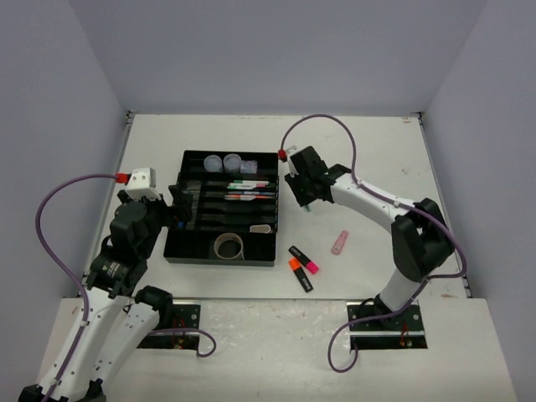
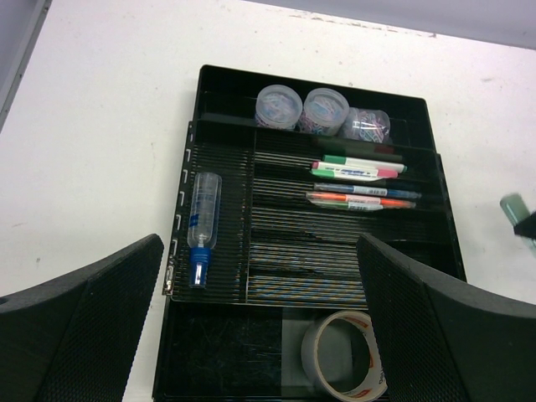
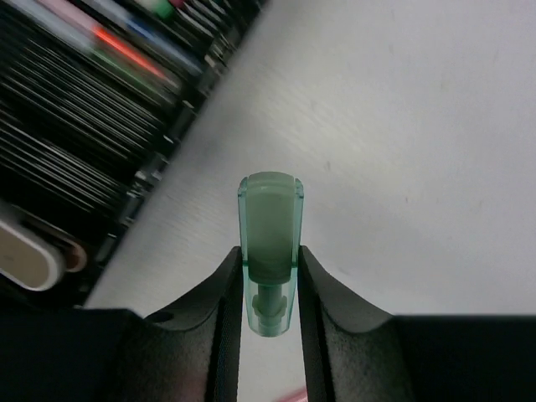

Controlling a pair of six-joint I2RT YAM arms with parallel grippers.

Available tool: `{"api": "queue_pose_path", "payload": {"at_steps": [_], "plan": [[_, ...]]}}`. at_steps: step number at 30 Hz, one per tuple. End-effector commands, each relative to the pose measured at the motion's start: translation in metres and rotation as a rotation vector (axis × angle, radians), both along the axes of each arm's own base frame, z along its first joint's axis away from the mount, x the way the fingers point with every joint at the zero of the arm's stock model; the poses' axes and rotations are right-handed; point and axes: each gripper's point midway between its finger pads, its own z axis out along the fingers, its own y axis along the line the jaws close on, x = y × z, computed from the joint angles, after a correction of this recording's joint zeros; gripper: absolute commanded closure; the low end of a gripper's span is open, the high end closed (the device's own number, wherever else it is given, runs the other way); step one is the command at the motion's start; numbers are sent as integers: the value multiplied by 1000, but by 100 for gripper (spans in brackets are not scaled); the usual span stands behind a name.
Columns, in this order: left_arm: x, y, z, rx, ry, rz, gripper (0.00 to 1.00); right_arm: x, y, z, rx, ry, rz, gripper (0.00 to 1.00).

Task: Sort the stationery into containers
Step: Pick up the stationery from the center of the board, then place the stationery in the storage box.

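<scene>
My right gripper (image 3: 268, 255) is shut on a green highlighter (image 3: 268, 209), whose translucent cap sticks out past the fingertips, over the white table just right of the black organiser tray (image 1: 172, 251). From above, the right gripper (image 1: 303, 198) sits beside the tray's right rim. The tray (image 2: 226, 79) holds clear round tubs (image 2: 311, 110) in the far section, thin pens (image 2: 360, 180) in the slots, a blue-capped tube (image 2: 201, 222) on the left and a tape roll (image 2: 343, 352) in the near section. My left gripper (image 2: 264, 335) is open above the tray's near left part.
An orange and a pink highlighter (image 1: 301, 266) lie side by side on the table right of the tray's near corner. A small pink piece (image 1: 338, 242) lies further right. Grey walls close the table at the back and sides.
</scene>
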Motion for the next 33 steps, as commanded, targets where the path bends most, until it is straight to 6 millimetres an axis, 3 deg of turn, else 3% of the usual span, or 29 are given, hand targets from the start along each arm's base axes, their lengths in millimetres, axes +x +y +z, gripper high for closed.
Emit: {"api": "queue_pose_path", "payload": {"at_steps": [1,6,10,12,16,24,33], "plan": [[3,0,13,-7,-46,-1,0,30,68,70,31,-244,242,91],[4,-4,14,-10,-51,-24,0,24,132,60,48,-283,622,90],[3,-5,14,-11,-57,-33,0,35,156,49,20,-259,752,92],[3,-5,15,-12,-62,-30,0,29,163,30,15,-195,830,93],[3,-6,15,-13,-62,-37,0,20,169,16,3,-168,912,92],[3,-8,16,-14,-63,-48,0,14,154,-14,-68,-113,927,90],[3,-9,15,-15,-64,-57,0,0,154,-17,-34,-63,948,72]]}}
